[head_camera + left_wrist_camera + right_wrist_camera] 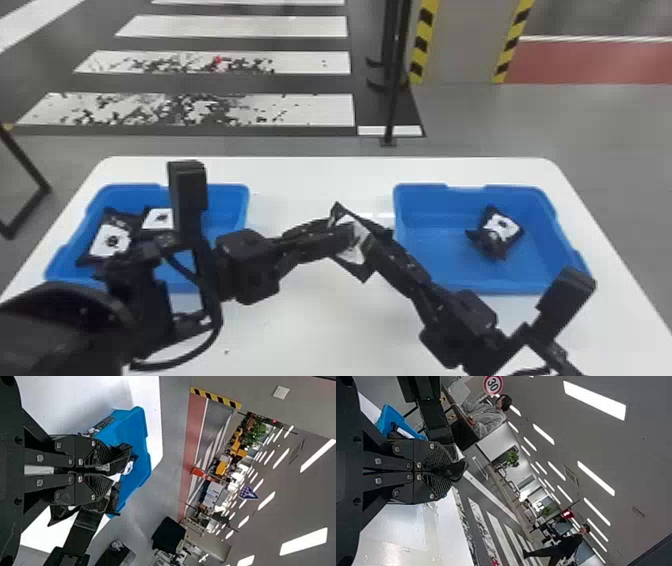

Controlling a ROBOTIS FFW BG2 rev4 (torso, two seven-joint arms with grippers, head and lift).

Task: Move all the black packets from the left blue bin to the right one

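Above a white table (320,330), between two blue bins, the left gripper (345,236) and right gripper (372,239) both clasp one white-labelled black packet (364,272), fingers closed on it from either side. Two more packets (111,240) lie in the left blue bin (231,197); at least one (501,226) lies in the right blue bin's (430,255) right half.

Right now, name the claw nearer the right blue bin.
Right. The right claw holds the packet from the side toward the bin; the left claw holds it from the opposite side.
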